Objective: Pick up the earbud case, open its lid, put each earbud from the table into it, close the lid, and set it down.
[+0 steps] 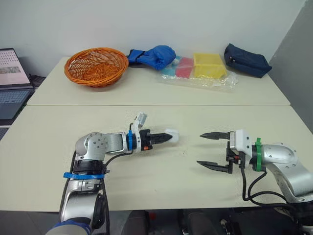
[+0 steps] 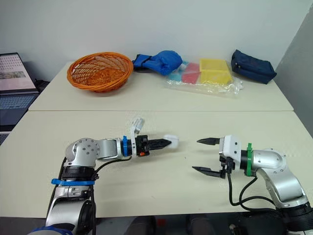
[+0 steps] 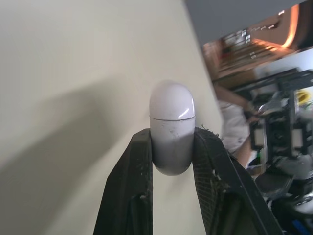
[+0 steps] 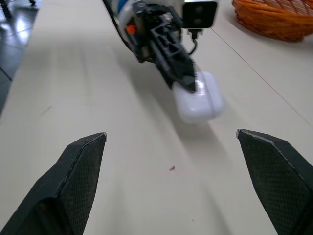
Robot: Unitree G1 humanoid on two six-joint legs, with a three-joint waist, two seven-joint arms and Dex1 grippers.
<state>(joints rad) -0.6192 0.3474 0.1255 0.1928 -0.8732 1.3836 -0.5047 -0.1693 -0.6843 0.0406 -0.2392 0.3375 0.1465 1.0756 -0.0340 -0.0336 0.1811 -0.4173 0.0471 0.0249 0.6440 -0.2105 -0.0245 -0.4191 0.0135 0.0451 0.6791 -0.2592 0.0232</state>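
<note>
**A:** Which step is in hand?

**B:** The pick-up looks done. The left gripper [image 1: 167,137] has the earbud case [image 1: 173,135] clamped by its lower body, with its two black fingers [image 3: 132,186] pressed on either side. The case sits out over the middle of the near table [image 1: 146,186], low to the surface. I can't tell whether it is clear of the surface or brushing it.

**A:** And the lid?

**B:** The lid [image 3: 171,100] is shut – the left wrist view shows a thin closed seam just past the fingertips. No earbuds are left on the table, so I judge that setting the case down is the step now due.

**A:** How does the case lie?

**B:** Its long axis, from base to lid, runs in line with the left fingers and roughly level with the table. The rounded lid end sticks out beyond the fingertips and points to the robot's right, straight at the other arm.

**A:** Is that arm ready?

**B:** The right gripper [image 1: 200,149] faces the case from near by, not touching it, with its fingers spread wide and nothing between them.

**A:** What does the next move call for?

**B:** The left fingers should lower the shut case to the table. They then open and let it go, with the lid kept shut – a light touch, as the shell looks smooth and could slip.
</note>
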